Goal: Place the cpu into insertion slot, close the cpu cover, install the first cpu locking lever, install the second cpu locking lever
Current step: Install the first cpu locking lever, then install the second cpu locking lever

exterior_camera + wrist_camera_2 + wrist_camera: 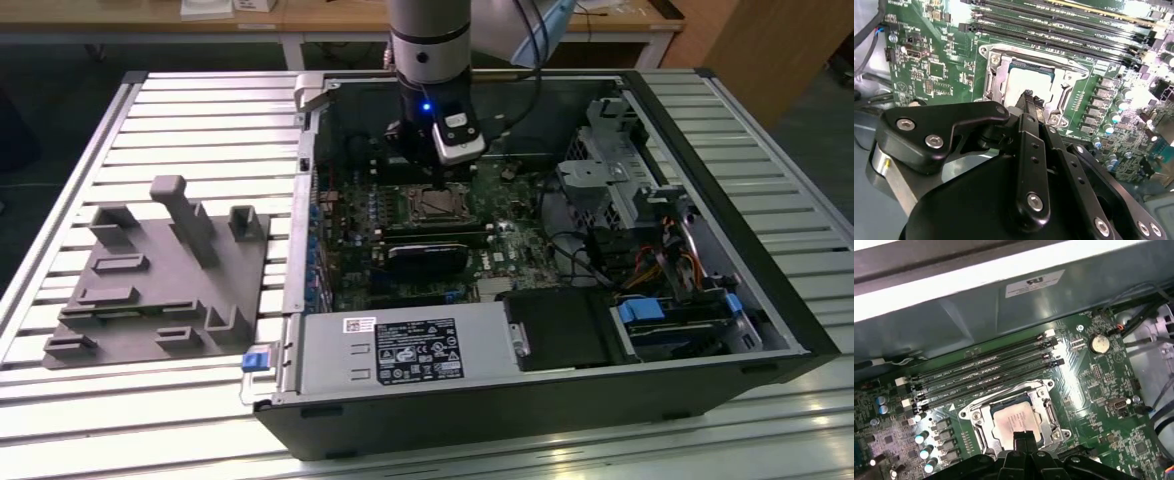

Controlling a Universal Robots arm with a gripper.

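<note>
grey-topped cpu (1015, 419) sits in the insertion slot (1046, 390) just beneath the closed, empty-tipped end effector (1030, 96).

Seated flat in the insertion slot (1013, 416), near the lower middle of the first wrist view: the cpu (1015, 418), a pale grey square top. Closed down around it, the cpu cover (985, 416), a thin silvery frame with a square window. Same arrangement in the second wrist view, upper middle: cpu (1030, 80), cover (995, 75), socket (1031, 82) ringed by green board. In the exterior view, just above centre.
</note>
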